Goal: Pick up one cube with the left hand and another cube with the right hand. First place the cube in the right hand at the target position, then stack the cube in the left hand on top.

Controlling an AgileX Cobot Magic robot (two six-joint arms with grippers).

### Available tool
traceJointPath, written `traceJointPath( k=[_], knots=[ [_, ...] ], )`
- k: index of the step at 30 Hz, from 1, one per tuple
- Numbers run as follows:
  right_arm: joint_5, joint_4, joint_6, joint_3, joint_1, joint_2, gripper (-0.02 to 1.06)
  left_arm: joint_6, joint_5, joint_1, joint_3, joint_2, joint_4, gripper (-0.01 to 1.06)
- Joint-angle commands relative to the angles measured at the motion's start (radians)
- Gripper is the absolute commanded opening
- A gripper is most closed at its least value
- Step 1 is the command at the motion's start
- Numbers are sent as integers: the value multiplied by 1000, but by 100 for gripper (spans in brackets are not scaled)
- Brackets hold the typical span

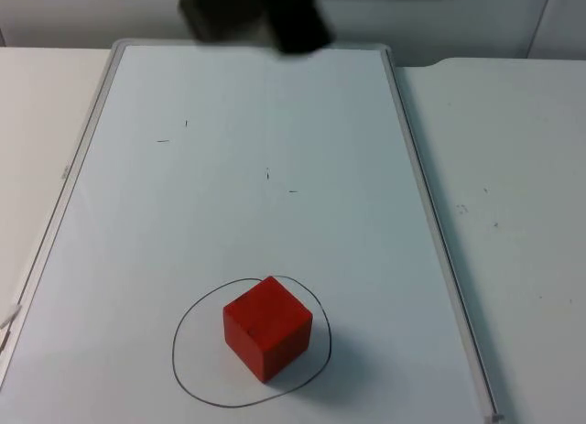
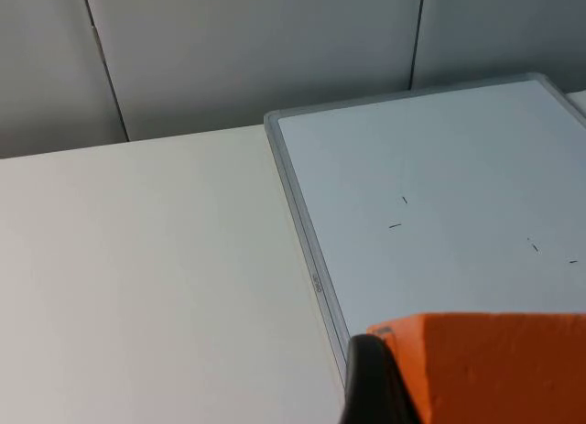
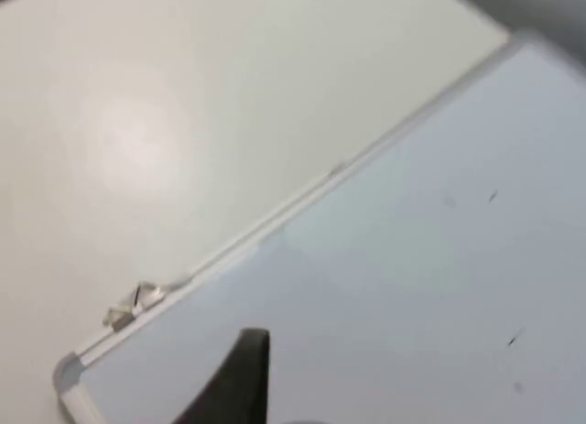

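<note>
A red cube [image 1: 267, 326] stands on the whiteboard [image 1: 275, 168] inside a hand-drawn black oval [image 1: 183, 369], near the board's front edge. Nothing touches it. My left gripper [image 2: 476, 396] is shut on an orange cube [image 2: 504, 360]; one black fingertip [image 2: 370, 384] presses against the cube's side. It hangs above the table beside the board's framed edge [image 2: 307, 250]. My right gripper [image 3: 243, 383] hovers over a corner of the board [image 3: 69, 374], blurred by motion. A dark blurred arm part [image 1: 295, 26] crosses the board's far edge in the top view.
The board's raised grey frame [image 1: 430, 222] runs along both sides. A few small pen marks [image 1: 267, 174] dot its middle. A scrap of clear tape [image 3: 133, 300] sits by the frame near the corner. The grey partition wall [image 2: 247, 48] stands behind the table.
</note>
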Motion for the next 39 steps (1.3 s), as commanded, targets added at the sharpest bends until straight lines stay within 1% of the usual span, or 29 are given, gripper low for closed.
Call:
traceJointPath(
  k=[1, 2, 5, 7, 9, 10, 11, 15, 16, 20, 26, 28, 30, 31, 32, 33, 36, 37, 39],
  knots=[
    [66, -5, -77, -6, 4, -165, 105, 1, -9, -7, 1, -7, -3, 2],
    [66, -5, -77, -6, 4, -165, 105, 1, -9, -7, 1, -7, -3, 2],
    [117, -8, -108, 23, 4, -288, 105, 1, -9, -7, 1, -7, 1, 2],
    [123, -9, -116, 41, 4, -321, 105, 1, -9, -7, 1, -7, 1, 2],
    [127, -9, -118, 95, 4, -401, 105, 1, -9, -7, 1, -7, 5, 2],
    [134, -7, -118, 143, 4, -446, 105, 1, -9, -7, 1, -7, 5, 2],
    [134, -7, -118, 143, 4, -446, 105, 1, -9, -7, 1, -7, 5, 2],
    [136, -3, -123, 270, 4, -558, 105, 1, -9, -7, 1, -7, 12, 2],
    [136, -3, -123, 270, 4, -558, 105, 1, -9, -7, 1, -7, 12, 2],
    [138, -3, -126, 350, 4, -659, 105, 1, -9, -7, 1, -7, 12, 2],
    [151, 3, -126, 360, 4, -749, 105, 1, -9, -7, 1, -7, -7, 2],
    [153, 3, -126, 360, 4, -776, 105, 60, -9, -7, -1, -4, -73, 2],
    [160, 3, -126, 360, 4, -805, 105, 181, -9, -7, -5, 12, -211, 2],
    [160, 3, -126, 360, 4, -805, 105, 181, -9, -7, -5, 12, -211, 2],
    [165, 0, -128, 360, 4, -816, 105, 283, -2, -7, -18, 43, -334, 2],
    [167, 0, -130, 360, 4, -826, 105, 315, 3, -7, -25, 52, -374, 2],
    [167, -2, -130, 360, 4, -845, 105, 481, 52, -7, -88, 170, -559, 2],
    [167, -2, -130, 360, 4, -845, 105, 481, 52, -7, -88, 170, -559, 2],
    [169, -2, -130, 360, 4, -845, 105, 549, 85, -7, -150, 287, -620, 2]
  ],
)
